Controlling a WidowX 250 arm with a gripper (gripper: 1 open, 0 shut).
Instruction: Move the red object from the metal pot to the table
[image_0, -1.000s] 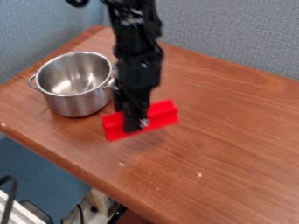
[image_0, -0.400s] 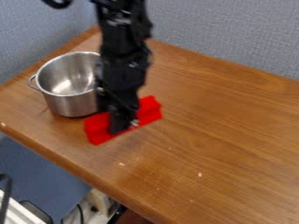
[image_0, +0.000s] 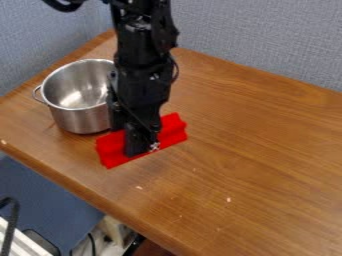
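Red block (image_0: 120, 151): gripped across its middle, one end showing on either side of the pincer; just beside the pot, toward the table's near left edge. Whether its underside touches the wood cannot be told.
Pincer (image_0: 142, 140): closed around the block, pointing down. The middle hold probably keeps the long piece balanced, with both ends free of the fingers.
Why here: the block is outside the pot, over bare wood, likely so it can be set down without catching the rim. The near left edge is close, so a release too far that way could leave it overhanging.
Pot (image_0: 80, 92): upright on the table, near its far left corner, mouth up, handles at the sides. Nothing shows in the part of the inside that can be seen; the arm hides some of its right side.
Table (image_0: 254, 150): carries the pot; open wood stretches right of the block, which would suit a flat landing.
Arm (image_0: 143, 60): comes down from the top, in front of the pot's right side.
Next: make sure the block is resting on the wood, then let go and lift straight up.
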